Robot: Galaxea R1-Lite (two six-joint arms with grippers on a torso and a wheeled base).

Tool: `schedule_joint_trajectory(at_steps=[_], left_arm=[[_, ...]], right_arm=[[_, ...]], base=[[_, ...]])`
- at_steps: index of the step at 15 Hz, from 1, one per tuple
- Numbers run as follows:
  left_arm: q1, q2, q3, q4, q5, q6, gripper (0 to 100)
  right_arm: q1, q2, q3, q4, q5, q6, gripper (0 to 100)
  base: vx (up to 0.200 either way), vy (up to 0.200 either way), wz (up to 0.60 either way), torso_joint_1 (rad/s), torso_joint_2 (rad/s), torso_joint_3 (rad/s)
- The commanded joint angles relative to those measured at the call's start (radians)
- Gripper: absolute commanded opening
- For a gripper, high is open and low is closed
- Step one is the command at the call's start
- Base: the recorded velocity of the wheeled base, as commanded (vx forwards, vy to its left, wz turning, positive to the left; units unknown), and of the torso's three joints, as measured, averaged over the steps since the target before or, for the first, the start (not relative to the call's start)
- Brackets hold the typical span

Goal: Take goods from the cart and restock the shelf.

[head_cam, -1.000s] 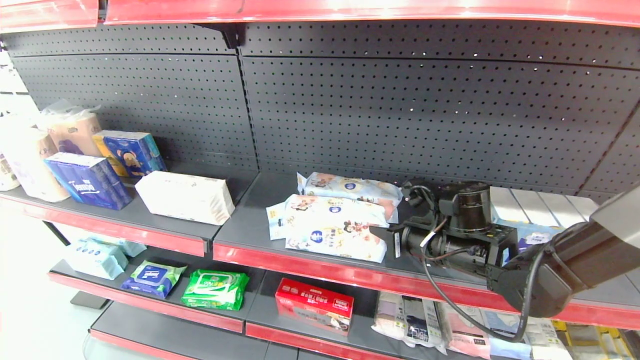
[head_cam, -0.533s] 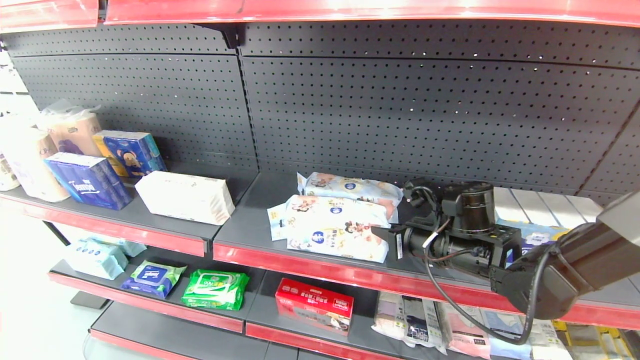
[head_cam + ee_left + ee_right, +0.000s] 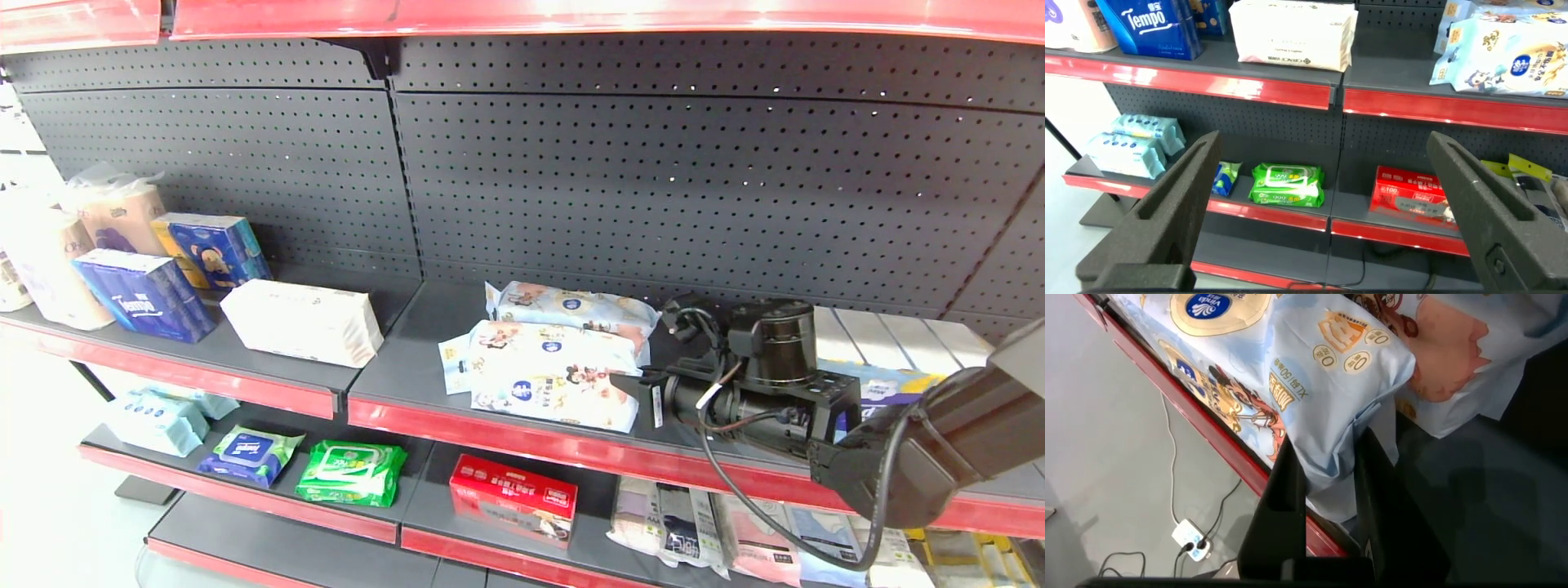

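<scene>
On the middle shelf [image 3: 531,443] a pale blue cartoon-printed wipes pack [image 3: 547,384] lies near the front edge. A second pack [image 3: 571,309] lies behind it. My right gripper [image 3: 630,389] is at the front pack's right end, shut on that end. In the right wrist view the pack's [image 3: 1323,400] edge is pinched between the two black fingers [image 3: 1290,486] of the right gripper [image 3: 1331,482]. My left gripper [image 3: 1323,220] hangs open with nothing in it, lower down in front of the shelves.
A white tissue block [image 3: 302,321] and blue tissue packs [image 3: 147,294] fill the shelf's left bay. Behind my right arm lies a blue pack [image 3: 882,380]. The lower shelf holds a green wipes pack [image 3: 351,472] and a red box [image 3: 514,496]. A perforated back panel [image 3: 653,180] closes the shelf.
My right gripper has shifted slightly to the right, and the front wipes pack has slid with it.
</scene>
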State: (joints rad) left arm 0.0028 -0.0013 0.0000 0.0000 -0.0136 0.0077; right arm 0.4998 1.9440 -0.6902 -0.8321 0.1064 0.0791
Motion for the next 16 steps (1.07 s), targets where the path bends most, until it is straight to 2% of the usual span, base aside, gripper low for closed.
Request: schedule_joint_trajectory(at_steps=[1, 16], left_arm=[[0.000, 0.001, 0.000, 0.000, 0.000, 0.000, 100], [0.000, 0.001, 0.000, 0.000, 0.000, 0.000, 100]], right_arm=[[0.002, -0.005, 0.001, -0.001, 0.001, -0.004, 0], [-0.007, -0.019, 0.037, 0.001, -0.004, -0.044, 0]], base=[[0.000, 0.000, 0.00, 0.000, 0.00, 0.000], [0.000, 0.000, 0.00, 0.000, 0.00, 0.000]])
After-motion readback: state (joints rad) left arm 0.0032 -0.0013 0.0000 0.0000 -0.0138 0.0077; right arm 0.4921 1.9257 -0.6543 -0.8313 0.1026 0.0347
